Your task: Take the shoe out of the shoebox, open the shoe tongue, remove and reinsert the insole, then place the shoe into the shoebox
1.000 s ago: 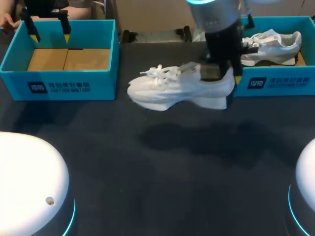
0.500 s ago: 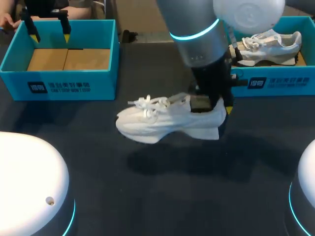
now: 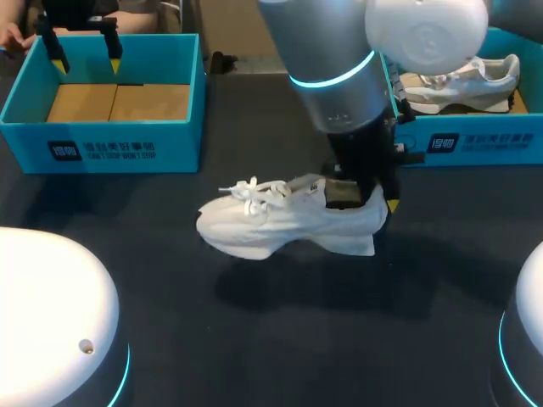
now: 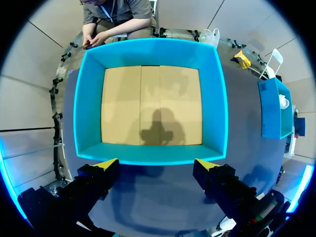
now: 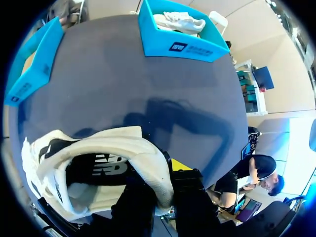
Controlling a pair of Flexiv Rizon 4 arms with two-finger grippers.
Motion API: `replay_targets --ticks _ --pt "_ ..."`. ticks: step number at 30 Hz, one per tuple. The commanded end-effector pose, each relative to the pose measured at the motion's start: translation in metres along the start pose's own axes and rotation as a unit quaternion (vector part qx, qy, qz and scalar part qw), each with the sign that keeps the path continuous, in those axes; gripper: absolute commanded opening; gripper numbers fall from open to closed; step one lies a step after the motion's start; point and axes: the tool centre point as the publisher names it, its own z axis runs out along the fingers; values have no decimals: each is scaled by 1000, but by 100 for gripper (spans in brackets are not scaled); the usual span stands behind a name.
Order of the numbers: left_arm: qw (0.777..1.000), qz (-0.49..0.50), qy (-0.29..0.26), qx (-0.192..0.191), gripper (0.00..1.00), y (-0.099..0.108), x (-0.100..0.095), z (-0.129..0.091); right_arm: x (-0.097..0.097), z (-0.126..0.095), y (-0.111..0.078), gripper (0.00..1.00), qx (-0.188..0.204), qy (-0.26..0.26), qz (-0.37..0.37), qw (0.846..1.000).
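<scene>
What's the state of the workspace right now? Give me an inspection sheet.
Surface: dark table.
Job's things: white shoe held over the table's middle, toe toward the left side; left box shows only its cardboard floor; right box holds a second shoe.
Clutter: nothing seen.
Grippers: right gripper shut on the white shoe's heel; left gripper open, over the left box.
Cables: nothing seen.
Surroundings: one person seated behind the left box, another at a laptop off to the right.
</scene>
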Motion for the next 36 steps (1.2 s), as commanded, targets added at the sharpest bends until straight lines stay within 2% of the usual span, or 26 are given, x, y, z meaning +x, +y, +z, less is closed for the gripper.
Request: replay_targets --ticks 1,10,11,14,20,32,36 --pt "1000 0 -1 0 100 0 0 -1 3 -2 -2 0 0 -2 4 1000" --pt "1000 0 -1 0 100 0 0 -1 3 -2 -2 0 0 -2 4 1000" --pt "1000 0 -1 0 100 0 0 -1 6 4 0 0 -1 -10 0 1000" --pt "1000 0 -1 0 100 0 0 -1 17 20 7 0 -5 19 -4 1000" --pt "1000 0 -1 0 100 0 0 -1 29 51 16 0 -11 28 -6 1000" --pt "1000 0 -1 0 100 0 0 -1 41 105 33 0 -16 38 -9 999" --pt "1000 0 -1 0 100 0 0 -1 43 118 37 0 -30 44 -7 999"
